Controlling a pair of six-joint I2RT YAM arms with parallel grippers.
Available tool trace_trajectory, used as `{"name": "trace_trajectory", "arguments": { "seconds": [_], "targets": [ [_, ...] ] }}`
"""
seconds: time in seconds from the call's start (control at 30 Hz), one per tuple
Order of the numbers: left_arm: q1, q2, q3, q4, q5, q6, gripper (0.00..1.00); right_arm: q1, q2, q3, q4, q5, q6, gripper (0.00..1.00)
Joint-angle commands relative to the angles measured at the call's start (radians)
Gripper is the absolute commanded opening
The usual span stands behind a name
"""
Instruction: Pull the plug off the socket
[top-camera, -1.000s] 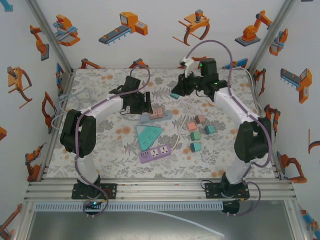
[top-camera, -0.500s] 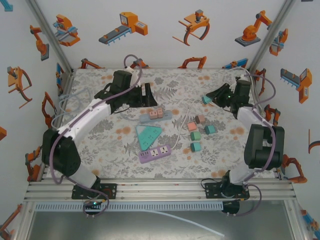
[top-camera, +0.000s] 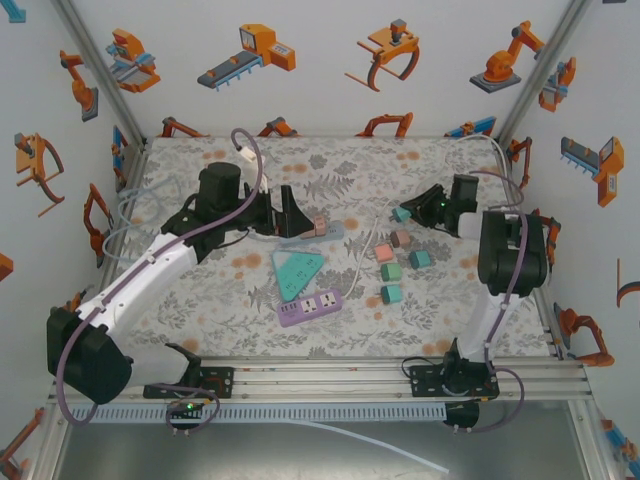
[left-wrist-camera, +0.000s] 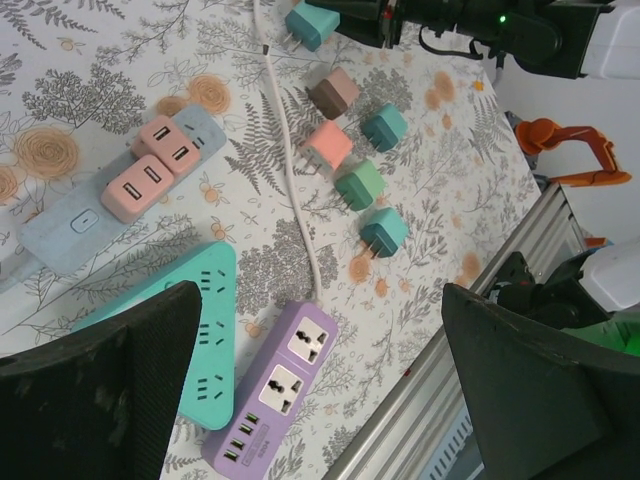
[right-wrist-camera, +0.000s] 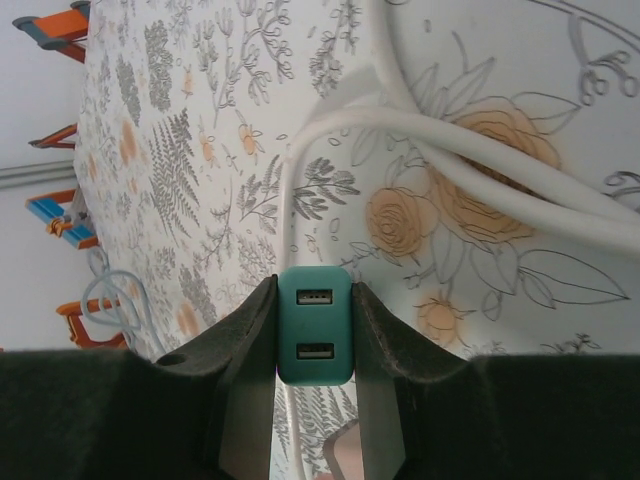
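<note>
My right gripper (right-wrist-camera: 314, 345) is shut on a teal two-port plug (right-wrist-camera: 314, 325), held just above the floral mat over a white cable (right-wrist-camera: 450, 140). From above, the teal plug (top-camera: 401, 214) sits at the tip of the right gripper (top-camera: 408, 211), to the right of the socket strip. The grey-blue socket strip (top-camera: 330, 230) lies mid-table with two pink plugs (top-camera: 314, 225) still in it. My left gripper (top-camera: 288, 212) stands wide open just left of that strip, holding nothing. In the left wrist view its fingers (left-wrist-camera: 100, 390) frame the purple strip (left-wrist-camera: 70, 235).
A teal triangular strip (top-camera: 296, 270) and a purple strip (top-camera: 310, 306) lie in front of the grey one. Several loose plugs (top-camera: 392, 270), brown, pink, teal and green, sit right of centre. The white cable (top-camera: 362, 250) runs between them. The aluminium table edge (left-wrist-camera: 470, 400) is close.
The left gripper has opened wider and risen. The right arm has swung right and down, carrying the teal plug away from the strip.
</note>
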Motion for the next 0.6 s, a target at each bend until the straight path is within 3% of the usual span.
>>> {"name": "trace_trajectory", "arguments": {
  "seconds": [0.0, 0.03, 0.27, 0.47, 0.57],
  "targets": [
    [-0.002, -0.025, -0.032, 0.005, -0.005, 0.038, 0.97, 0.028, 0.003, 0.033, -0.028, 0.058, -0.035, 0.30],
    [-0.003, -0.024, -0.037, 0.017, -0.006, 0.039, 0.97, 0.031, 0.005, 0.035, -0.043, 0.068, -0.043, 0.36],
    [-0.002, 0.004, -0.023, 0.024, -0.017, 0.071, 0.97, 0.036, -0.022, 0.040, -0.163, 0.130, -0.123, 0.53],
    [-0.003, 0.045, -0.035, 0.084, -0.039, -0.002, 0.97, 0.035, -0.110, 0.057, -0.264, 0.164, -0.221, 0.55],
    [-0.003, 0.060, -0.029, 0.076, -0.117, -0.055, 0.97, 0.042, -0.188, 0.060, -0.267, 0.156, -0.284, 0.55]
  ]
}}
